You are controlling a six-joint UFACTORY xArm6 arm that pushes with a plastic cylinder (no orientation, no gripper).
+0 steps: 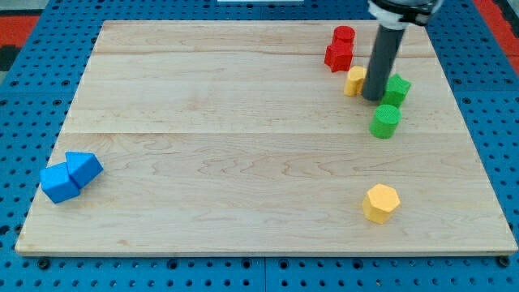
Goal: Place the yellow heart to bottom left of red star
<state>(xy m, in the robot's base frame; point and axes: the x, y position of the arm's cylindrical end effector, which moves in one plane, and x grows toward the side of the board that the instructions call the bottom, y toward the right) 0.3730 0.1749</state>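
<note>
The red star (338,57) lies near the view's top right, with a red cylinder (344,36) touching it just above. The yellow heart (355,81) sits just below and right of the star, partly hidden by my rod. My tip (373,98) rests on the board right against the heart's right side, between it and a green star-like block (396,89).
A green cylinder (385,121) stands just below the tip. A yellow hexagon (381,203) lies at the lower right. Two blue blocks (70,175) touch each other at the left edge of the wooden board (243,146).
</note>
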